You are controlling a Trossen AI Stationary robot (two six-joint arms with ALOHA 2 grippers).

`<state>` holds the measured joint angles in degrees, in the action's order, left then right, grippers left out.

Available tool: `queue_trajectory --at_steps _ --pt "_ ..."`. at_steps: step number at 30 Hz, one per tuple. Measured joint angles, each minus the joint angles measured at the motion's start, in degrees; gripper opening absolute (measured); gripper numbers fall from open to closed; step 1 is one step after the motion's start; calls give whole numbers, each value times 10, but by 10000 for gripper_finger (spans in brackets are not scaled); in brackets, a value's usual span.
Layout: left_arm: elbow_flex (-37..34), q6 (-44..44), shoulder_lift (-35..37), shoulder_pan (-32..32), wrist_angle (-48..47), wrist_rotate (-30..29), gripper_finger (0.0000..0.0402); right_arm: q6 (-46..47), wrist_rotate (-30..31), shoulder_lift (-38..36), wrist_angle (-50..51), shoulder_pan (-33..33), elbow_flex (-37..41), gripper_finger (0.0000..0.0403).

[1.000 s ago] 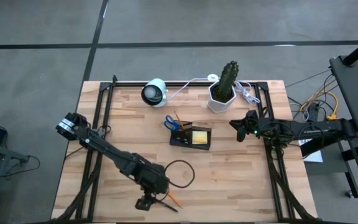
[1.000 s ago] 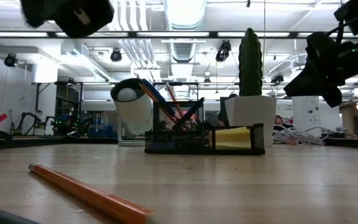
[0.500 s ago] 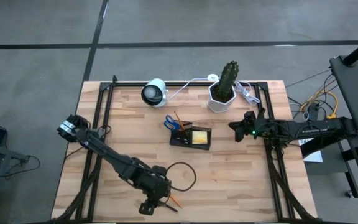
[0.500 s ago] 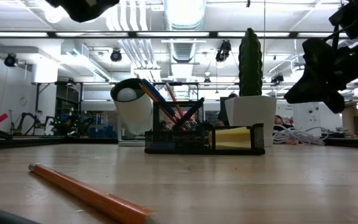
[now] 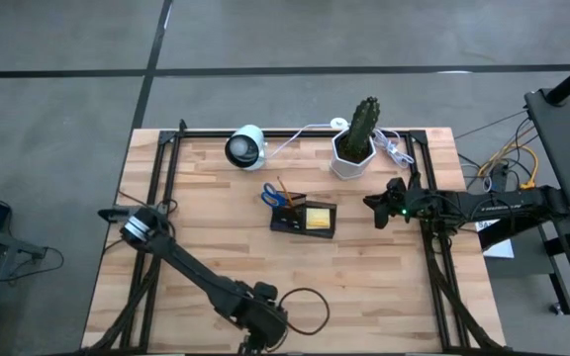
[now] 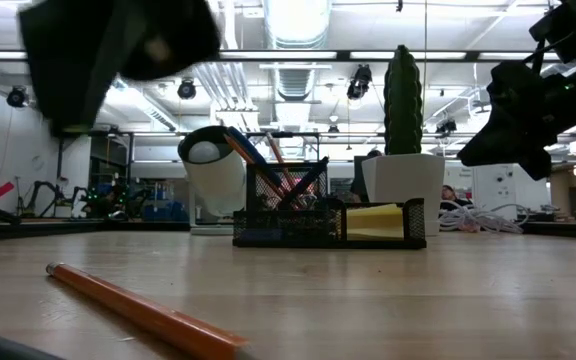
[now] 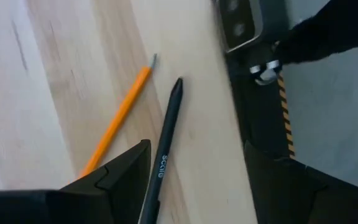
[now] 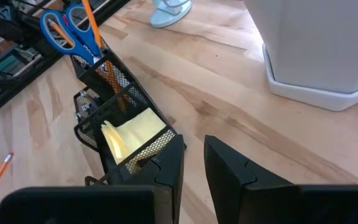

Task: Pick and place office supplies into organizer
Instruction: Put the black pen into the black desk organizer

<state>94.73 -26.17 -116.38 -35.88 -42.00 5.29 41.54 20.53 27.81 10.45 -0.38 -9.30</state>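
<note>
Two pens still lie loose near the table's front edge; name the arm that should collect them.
Left. Its gripper hangs open directly over the black pen, with the orange pencil alongside. The right gripper sits far off beside the organizer, its fingers nearly shut and empty.

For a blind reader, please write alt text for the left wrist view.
The left gripper hangs open over a black pen and an orange pencil, which lie side by side on the wooden table near its edge.
</note>
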Motion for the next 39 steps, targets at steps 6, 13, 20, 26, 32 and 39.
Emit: queue_trajectory --at_steps 6,13,20,26,32,39 --pt "-6 -48 -28 0 -38 18 242 0 0 0 -1 0 0 54" --pt "-13 -63 -31 2 -91 7 242 17 0 0 -4 0 0 54" --pt "-15 -27 -35 -1 -79 -30 241 15 0 0 -4 0 0 54" --pt "-19 25 -35 -9 -73 -44 241 14 0 0 -4 0 0 54" --pt "-28 41 -35 -18 -24 -57 241 14 0 0 -4 0 0 54" --pt "-52 43 -34 -20 -19 -62 241 14 2 0 -4 0 0 54"
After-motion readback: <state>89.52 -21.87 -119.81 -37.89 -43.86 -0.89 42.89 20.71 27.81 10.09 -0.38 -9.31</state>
